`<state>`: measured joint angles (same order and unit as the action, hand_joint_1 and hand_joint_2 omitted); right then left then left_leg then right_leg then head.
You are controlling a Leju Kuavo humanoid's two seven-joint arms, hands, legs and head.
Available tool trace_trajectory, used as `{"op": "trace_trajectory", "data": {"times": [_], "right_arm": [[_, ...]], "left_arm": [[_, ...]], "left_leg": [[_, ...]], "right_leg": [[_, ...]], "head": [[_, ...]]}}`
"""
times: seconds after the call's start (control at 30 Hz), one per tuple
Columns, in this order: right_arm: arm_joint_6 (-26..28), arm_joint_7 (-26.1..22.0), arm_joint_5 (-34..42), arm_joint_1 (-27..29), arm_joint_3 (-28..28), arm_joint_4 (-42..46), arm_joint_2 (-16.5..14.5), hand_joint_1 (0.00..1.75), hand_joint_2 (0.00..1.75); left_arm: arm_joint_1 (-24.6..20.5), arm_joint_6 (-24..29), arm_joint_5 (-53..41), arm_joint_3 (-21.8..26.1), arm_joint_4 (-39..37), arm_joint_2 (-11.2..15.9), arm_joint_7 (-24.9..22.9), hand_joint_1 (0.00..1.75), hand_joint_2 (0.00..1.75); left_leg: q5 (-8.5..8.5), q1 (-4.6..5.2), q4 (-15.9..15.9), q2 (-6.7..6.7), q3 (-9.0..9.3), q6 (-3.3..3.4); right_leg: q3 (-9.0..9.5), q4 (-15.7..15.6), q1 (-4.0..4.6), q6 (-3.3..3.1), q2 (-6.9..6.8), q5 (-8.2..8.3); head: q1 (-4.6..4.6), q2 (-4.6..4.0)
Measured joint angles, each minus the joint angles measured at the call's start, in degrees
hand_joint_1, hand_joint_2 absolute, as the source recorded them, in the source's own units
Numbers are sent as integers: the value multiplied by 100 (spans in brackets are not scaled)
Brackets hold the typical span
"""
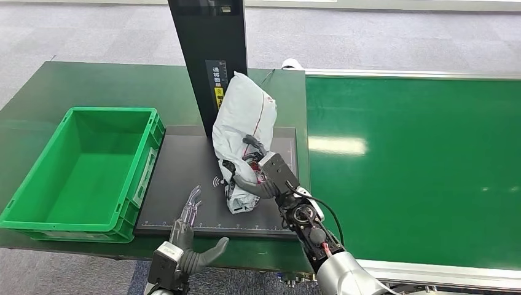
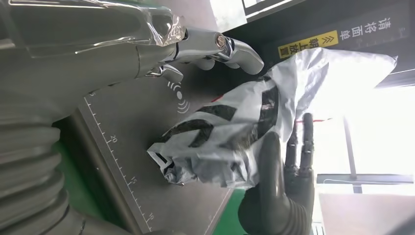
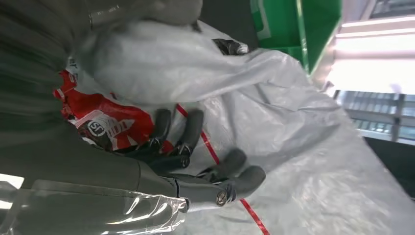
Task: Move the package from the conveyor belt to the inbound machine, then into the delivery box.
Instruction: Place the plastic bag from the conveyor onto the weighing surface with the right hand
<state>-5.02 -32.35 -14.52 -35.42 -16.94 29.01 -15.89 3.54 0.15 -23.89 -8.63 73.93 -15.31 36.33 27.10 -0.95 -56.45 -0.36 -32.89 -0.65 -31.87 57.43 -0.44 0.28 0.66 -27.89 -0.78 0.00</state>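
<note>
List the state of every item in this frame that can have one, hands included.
white package: standing on end on the machine's platform, gripped low down
right hand: holds the package
left hand: holds nothing, fingers apart, over the platform's front edge
green crate: empty, upright beside the platform
inbound machine platform: bears the package
conveyor belt: bare

Dark green table (image 1: 80, 83) under the equipment, grey tiled floor (image 1: 92, 31) beyond, white object (image 1: 290, 63) at table's far edge
</note>
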Motion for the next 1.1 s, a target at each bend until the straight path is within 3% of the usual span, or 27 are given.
{"op": "trace_trajectory", "data": {"times": [0.23,0.63,0.7,0.97,1.1], "right_arm": [[-644,-696,230,126,7,296,133,0,175],[-1075,-763,736,813,259,1578,490,0,175],[-1122,-763,798,998,340,1800,515,0,175],[-1624,-765,1189,1915,804,2571,454,0,175],[-1813,-765,1207,2295,1032,2769,350,0,175]], "left_arm": [[-20,-12,38,3,-89,21,30,0,175],[17,137,-21,55,-110,67,59,0,175],[45,593,-294,86,-69,64,-56,0,175],[69,3511,-2158,491,101,-29,-1085,0,175],[124,3892,-3017,1018,514,-203,-1267,0,175]], "left_leg": [[0,0,-1,0,0,0],[0,0,-1,0,0,0],[1,0,-1,-1,-1,0],[2,-1,0,-1,-3,0],[2,-1,1,2,-4,0]], "right_leg": [[-1,0,0,0,0,0],[0,-1,0,0,0,0],[-1,-1,0,0,0,0],[-1,-1,1,0,-2,-2],[-1,-1,1,0,-1,-2]], "head": [[0,0],[0,0],[1,0],[-1,0],[1,0]]}}
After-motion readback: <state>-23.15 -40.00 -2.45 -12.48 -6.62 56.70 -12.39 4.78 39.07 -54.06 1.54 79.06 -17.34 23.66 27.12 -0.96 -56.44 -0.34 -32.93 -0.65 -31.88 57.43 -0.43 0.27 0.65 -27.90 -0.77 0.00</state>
